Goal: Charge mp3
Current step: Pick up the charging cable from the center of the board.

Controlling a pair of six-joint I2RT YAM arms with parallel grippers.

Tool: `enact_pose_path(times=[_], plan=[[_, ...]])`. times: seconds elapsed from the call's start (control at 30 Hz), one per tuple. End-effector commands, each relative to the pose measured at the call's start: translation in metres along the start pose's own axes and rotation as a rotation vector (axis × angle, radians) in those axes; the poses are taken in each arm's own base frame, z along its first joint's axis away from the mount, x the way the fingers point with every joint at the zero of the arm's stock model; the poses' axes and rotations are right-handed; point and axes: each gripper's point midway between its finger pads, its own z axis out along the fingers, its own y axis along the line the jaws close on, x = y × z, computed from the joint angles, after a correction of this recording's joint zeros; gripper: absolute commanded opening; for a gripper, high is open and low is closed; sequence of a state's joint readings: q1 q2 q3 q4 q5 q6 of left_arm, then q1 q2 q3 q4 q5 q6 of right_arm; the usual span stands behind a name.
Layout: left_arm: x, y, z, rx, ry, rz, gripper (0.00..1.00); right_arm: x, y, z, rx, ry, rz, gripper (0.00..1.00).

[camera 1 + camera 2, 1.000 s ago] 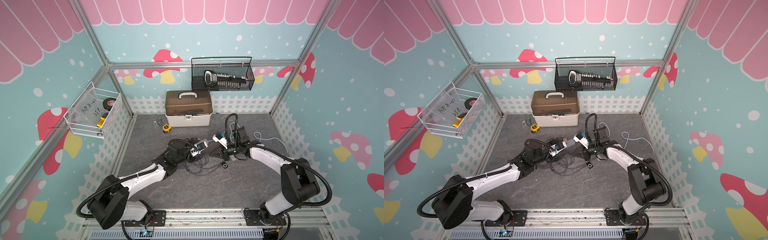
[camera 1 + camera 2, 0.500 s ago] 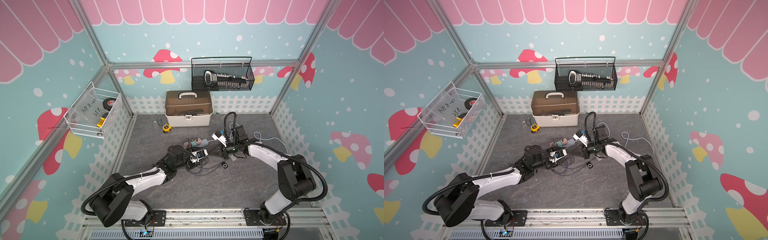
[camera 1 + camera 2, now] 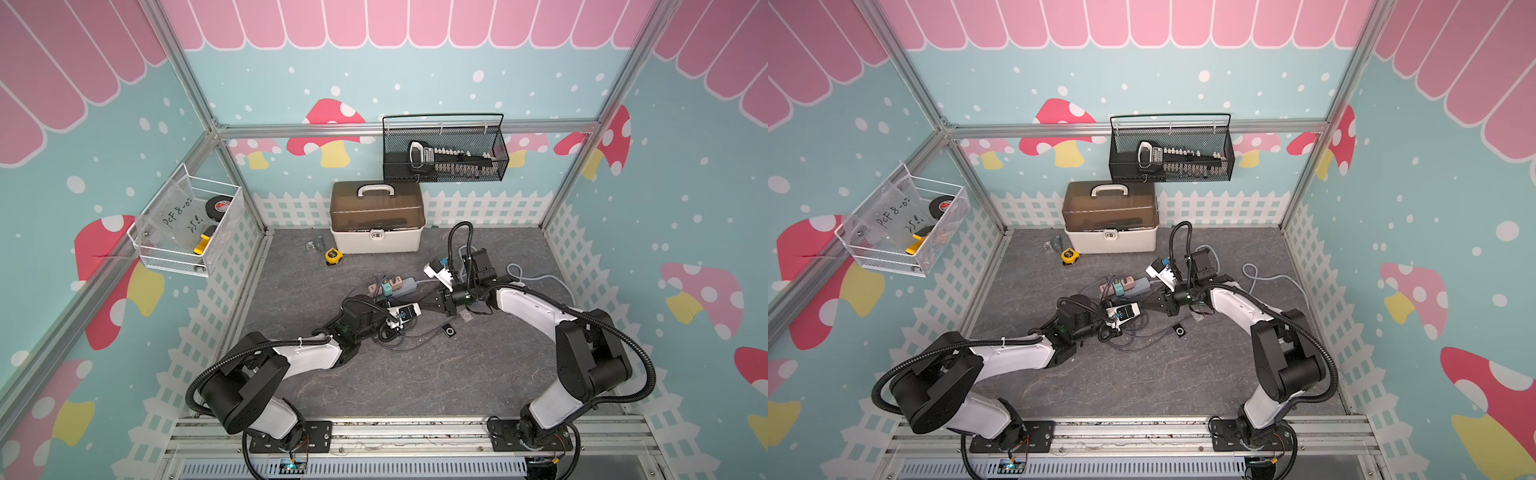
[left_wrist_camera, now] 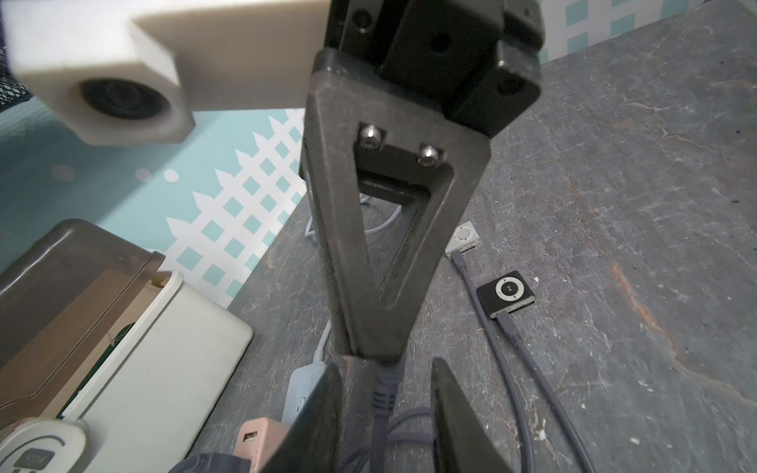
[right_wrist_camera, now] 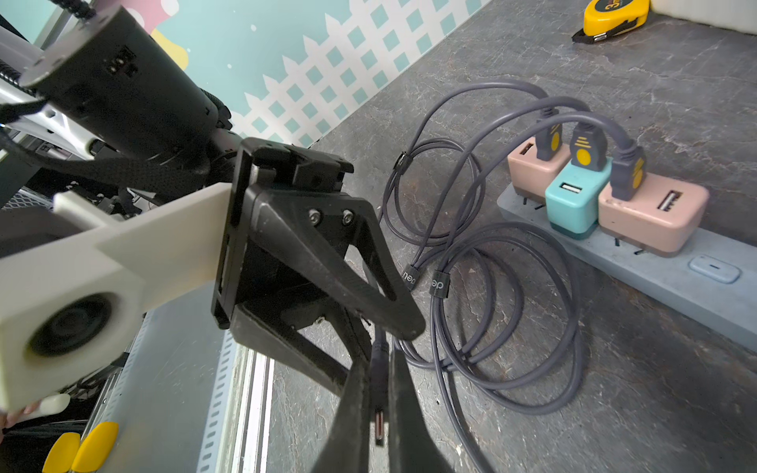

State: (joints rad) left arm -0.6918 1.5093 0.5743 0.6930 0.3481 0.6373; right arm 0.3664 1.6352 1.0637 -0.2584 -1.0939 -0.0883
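My top views look steeply down over the whole scene; wrist cams sit close, face to face, probably sharing the power strip [image 5: 655, 282].

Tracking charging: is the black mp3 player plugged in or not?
Plugged in: the left wrist view shows a grey cable connector seated in the black mp3 player.
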Motion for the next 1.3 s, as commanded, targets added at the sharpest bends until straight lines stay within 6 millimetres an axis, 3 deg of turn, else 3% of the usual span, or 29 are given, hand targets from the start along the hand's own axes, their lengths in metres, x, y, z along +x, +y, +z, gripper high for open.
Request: enact_pose_path(times=[0.0, 0.37, 0.57, 0.8, 0.93, 1.1, 1.27], plan=[[-0.007, -0.001, 0.002, -0.008, -0.033, 0.034, 0.27, -0.007, 0.003, -0.002, -0.031, -0.015, 0.002, 0.06], [-0.005, -0.007, 0.004, 0.025, -0.011, 0.060, 0.00, -0.005, 0.003, 0.000, -0.047, -0.015, 0.017, 0.09], [-0.008, -0.011, 0.001, 0.077, 0.014, 0.063, 0.00, -0.005, -0.002, -0.005, 0.029, -0.008, -0.070, 0.27], [-0.011, -0.016, -0.008, 0.171, 0.072, 0.026, 0.00, -0.016, -0.012, -0.027, 0.107, -0.049, -0.223, 0.34], [-0.012, -0.013, -0.012, 0.227, 0.105, -0.034, 0.00, -0.003, -0.009, -0.035, 0.148, -0.027, -0.424, 0.36], [-0.015, -0.009, -0.018, 0.320, 0.131, -0.159, 0.00, 0.012, 0.009, -0.040, 0.156, -0.009, -0.708, 0.37], [-0.023, -0.012, -0.017, 0.383, 0.144, -0.208, 0.00, 0.026, 0.020, -0.042, 0.171, 0.016, -0.849, 0.42]])
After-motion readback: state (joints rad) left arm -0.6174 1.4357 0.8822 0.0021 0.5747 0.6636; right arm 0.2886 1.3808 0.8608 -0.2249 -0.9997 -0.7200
